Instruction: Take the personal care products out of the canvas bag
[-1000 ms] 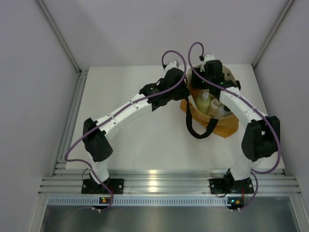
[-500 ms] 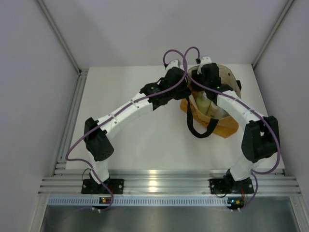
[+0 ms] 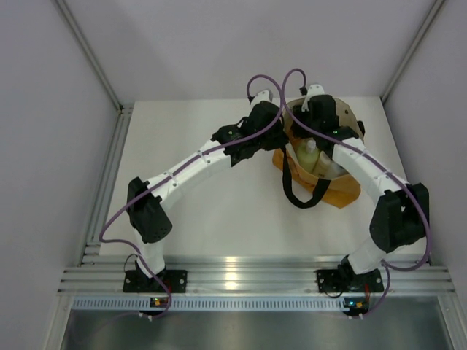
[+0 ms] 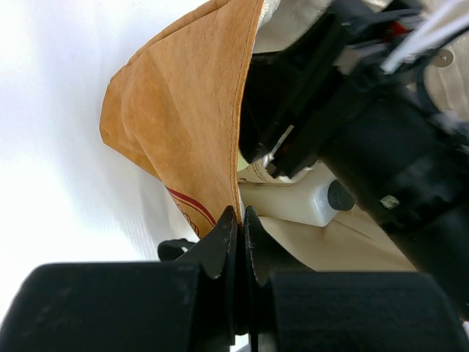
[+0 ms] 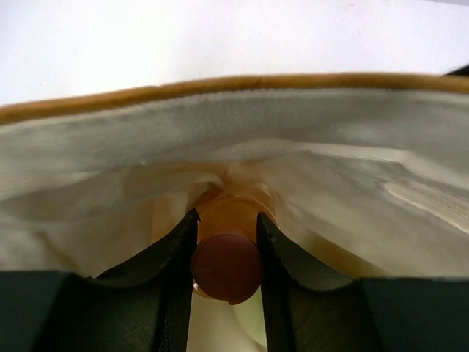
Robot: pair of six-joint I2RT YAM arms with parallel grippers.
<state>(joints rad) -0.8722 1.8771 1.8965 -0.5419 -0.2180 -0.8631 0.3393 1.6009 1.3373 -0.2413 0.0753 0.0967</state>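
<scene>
The canvas bag [image 3: 340,191] lies open at the back right of the table, cream lining up. My left gripper [image 3: 282,146] is shut on the bag's left rim; the left wrist view shows its jaws [image 4: 240,214] pinching the tan cloth [image 4: 190,110]. My right gripper [image 3: 321,125] is down inside the bag. In the right wrist view it [image 5: 226,215] is shut on the orange bottle [image 5: 229,209], its jaws at the pink cap [image 5: 227,268]. The yellow-green bottle [image 3: 310,154] and the clear-white bottle with black cap [image 4: 293,202] lie inside. The cream one shows beside the yellow-green one.
The bag's black loop handles [image 3: 303,199] trail toward the near side. The bag's lining [image 5: 308,139] folds closely round the right gripper. The right arm's black wrist [image 4: 381,132] fills the bag mouth. The enclosure's walls stand close at the back and sides.
My right gripper has closed on the orange bottle, and the right elbow has swung outward to the right. The left gripper has kept its hold on the rim.
</scene>
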